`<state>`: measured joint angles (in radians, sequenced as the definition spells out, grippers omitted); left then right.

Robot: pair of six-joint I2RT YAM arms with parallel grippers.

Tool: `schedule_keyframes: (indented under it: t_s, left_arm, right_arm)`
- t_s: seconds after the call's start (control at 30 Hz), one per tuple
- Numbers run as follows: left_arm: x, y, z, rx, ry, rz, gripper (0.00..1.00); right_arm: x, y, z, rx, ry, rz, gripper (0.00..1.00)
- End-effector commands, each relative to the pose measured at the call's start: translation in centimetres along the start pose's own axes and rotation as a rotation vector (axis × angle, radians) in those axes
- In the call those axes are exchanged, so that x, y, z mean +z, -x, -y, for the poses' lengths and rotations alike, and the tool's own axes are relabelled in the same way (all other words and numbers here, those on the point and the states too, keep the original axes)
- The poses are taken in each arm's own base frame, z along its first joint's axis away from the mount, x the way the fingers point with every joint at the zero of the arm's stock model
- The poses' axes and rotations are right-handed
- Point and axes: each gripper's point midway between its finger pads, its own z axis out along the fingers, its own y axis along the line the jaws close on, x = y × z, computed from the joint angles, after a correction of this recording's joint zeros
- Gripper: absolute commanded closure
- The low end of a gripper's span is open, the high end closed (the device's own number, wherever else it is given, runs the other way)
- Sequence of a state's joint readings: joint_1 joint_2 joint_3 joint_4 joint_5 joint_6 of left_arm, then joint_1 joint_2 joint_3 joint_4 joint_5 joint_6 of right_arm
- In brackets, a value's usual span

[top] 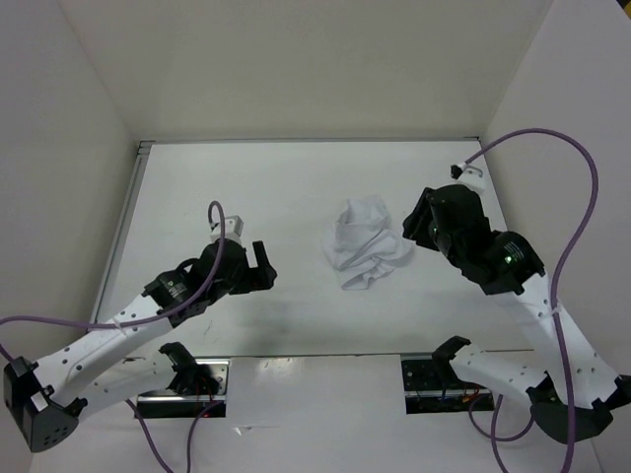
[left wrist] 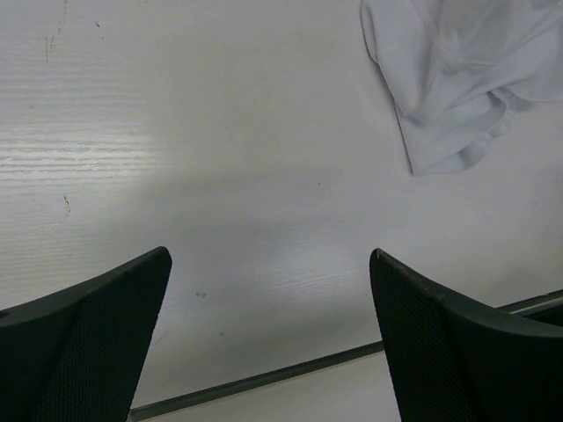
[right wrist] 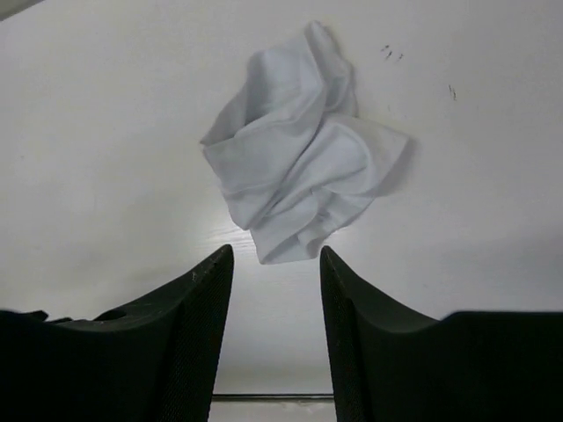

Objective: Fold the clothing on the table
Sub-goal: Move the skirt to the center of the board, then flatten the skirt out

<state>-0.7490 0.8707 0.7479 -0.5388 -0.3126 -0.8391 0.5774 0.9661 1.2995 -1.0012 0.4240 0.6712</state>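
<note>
Folding not begun: the clothing [top: 363, 246] lies in a crumpled heap.
It sits bunched on the tabletop [top: 246, 187], right of centre, with no neat fold visible. The left pincer [left wrist: 269, 252] gapes wide and empty, well apart from it. The right pincer [right wrist: 276, 249] is partly parted, holding nothing, high above the table to the cloth's right. Spreading and every fold remain.

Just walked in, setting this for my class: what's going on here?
A crumpled white garment lies loose on the table. Neither gripper holds it. The left gripper is open over bare table; the right gripper, jaws apart and empty, hangs well above the table, to the right of the garment. Nothing looks folded yet.
</note>
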Motion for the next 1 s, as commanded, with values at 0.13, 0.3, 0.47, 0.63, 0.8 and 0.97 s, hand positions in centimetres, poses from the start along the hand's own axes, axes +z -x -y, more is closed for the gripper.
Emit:
schedule_keyframes:
  t_s: [0.13, 0.3, 0.47, 0.63, 0.8, 0.97]
  left_arm:
    - [1.5, 3.9, 3.9, 0.04, -0.062, 0.081, 0.11]
    - [4.8, 6.8, 9.4, 0.151, -0.232, 0.203, 0.08]
    - [10.6, 4.6, 13.0, 0.398, -0.237, 0.144, 0.2]
    - [14.3, 1.4, 15.3, 0.492, -0.336, 0.098, 0.48]
    - [15.4, 0.6, 16.3, 0.47, -0.385, 0.093, 0.38]
    - [17.4, -0.1, 16.7, 0.473, -0.382, 0.083, 0.36]
  right_arm:
    - [8.1, -1.9, -4.9, -0.143, 0.025, -0.115, 0.5]
    - [8.9, -1.9, -6.6, -0.149, 0.059, -0.118, 0.5]
    - [7.6, -1.7, -5.0, -0.141, 0.025, -0.092, 0.49]
    - [5.1, -0.7, -2.8, -0.129, -0.02, -0.042, 0.46]
    - [4.0, 0.6, 0.2, -0.089, -0.076, -0.004, 0.45]
    - [2.9, 1.1, 1.6, -0.081, -0.084, 0.013, 0.45]
